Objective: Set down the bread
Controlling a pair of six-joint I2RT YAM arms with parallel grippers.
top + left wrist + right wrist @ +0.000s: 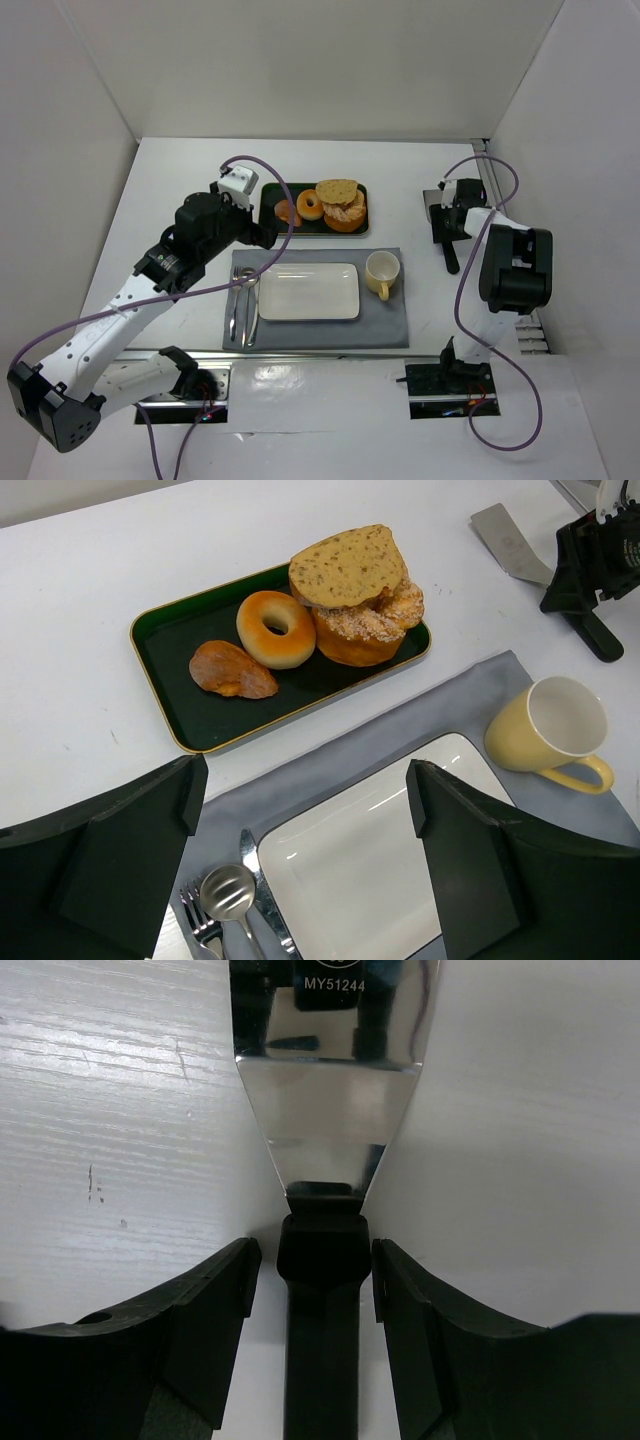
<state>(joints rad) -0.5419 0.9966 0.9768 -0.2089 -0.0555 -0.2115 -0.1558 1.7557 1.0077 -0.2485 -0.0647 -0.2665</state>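
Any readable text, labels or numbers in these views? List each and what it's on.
"MY51244": printed on the metal blade of the spatula, near the top of the right wrist view.
Any marking above that on the blade is cut off by the frame edge and cannot be read.
Top and left wrist views: no readable text on the tray, the cup or the plate.
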